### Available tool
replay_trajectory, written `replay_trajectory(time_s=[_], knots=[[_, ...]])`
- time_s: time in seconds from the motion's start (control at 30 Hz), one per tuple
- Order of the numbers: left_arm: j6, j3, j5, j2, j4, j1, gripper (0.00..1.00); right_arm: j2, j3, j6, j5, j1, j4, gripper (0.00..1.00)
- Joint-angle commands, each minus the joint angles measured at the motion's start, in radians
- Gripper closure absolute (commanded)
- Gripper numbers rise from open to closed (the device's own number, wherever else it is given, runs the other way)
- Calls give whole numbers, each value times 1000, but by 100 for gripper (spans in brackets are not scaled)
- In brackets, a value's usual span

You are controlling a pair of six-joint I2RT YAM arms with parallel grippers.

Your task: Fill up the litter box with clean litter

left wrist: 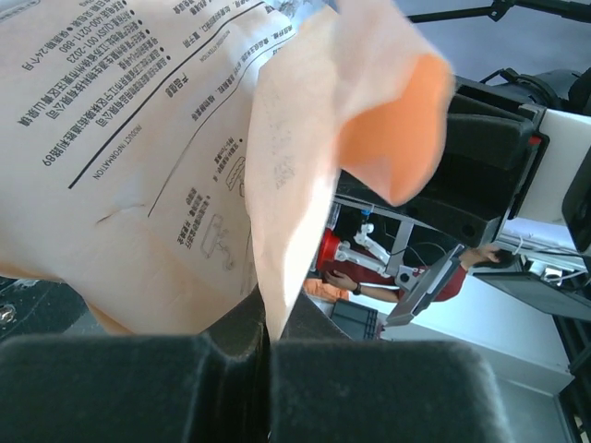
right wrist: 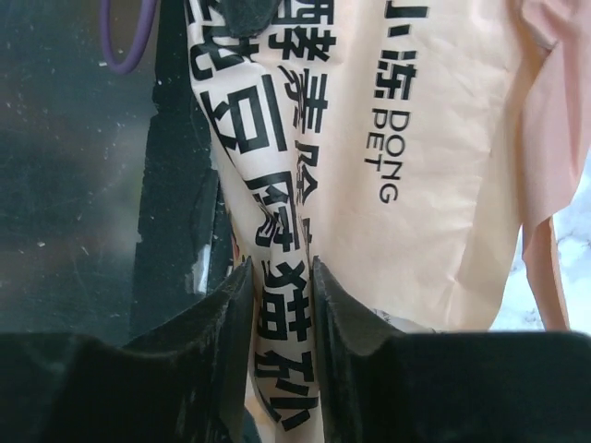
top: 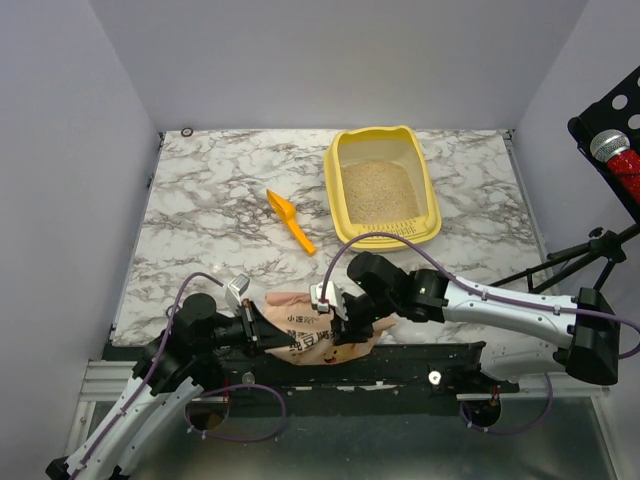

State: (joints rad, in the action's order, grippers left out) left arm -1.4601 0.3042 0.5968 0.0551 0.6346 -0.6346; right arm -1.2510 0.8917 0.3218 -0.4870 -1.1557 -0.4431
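Note:
The yellow litter box (top: pixel 432 206) stands at the back right of the marble table, with beige clean litter (top: pixel 378 190) covering its floor. The pinkish-tan litter bag (top: pixel 300 330) with dark printed characters hangs at the table's near edge between both arms. My left gripper (top: pixel 257 322) is shut on a thin fold of the bag (left wrist: pixel 166 157). My right gripper (top: pixel 338 318) is closing on a printed fold of the bag (right wrist: pixel 406 138). In the right wrist view the fingers (right wrist: pixel 231 314) close on the fold from both sides.
A small orange scoop (top: pixel 290 220) lies on the table left of the litter box. A black stand with a red microphone (top: pixel 620 160) is at the far right. A small dark ring (top: pixel 187 131) lies at the back left corner.

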Motion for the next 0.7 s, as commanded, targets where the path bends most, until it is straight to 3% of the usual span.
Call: replay_trajectory(time_s=[0.0, 0.1, 0.13, 0.3, 0.43, 0.57, 0.67], knots=[[-17, 59, -15, -17, -3, 3, 100, -33, -19, -21, -38, -13, -2, 72], [-3, 75, -31, -32, 7, 3, 100, -30, -16, -21, -15, -13, -17, 98], [7, 88, -44, -35, 13, 3, 100, -22, -16, -21, -4, -13, -25, 100], [254, 248, -190, 58, 149, 3, 100, 39, -10, -49, 66, -15, -77, 100], [505, 458, -336, 239, 238, 3, 89, 59, 7, -70, 185, -12, -129, 100], [690, 596, -457, 373, 220, 4, 82, 71, 24, -64, 203, 25, -137, 100], [791, 639, -460, 460, 151, 3, 80, 82, 42, -46, 221, 59, -132, 100]])
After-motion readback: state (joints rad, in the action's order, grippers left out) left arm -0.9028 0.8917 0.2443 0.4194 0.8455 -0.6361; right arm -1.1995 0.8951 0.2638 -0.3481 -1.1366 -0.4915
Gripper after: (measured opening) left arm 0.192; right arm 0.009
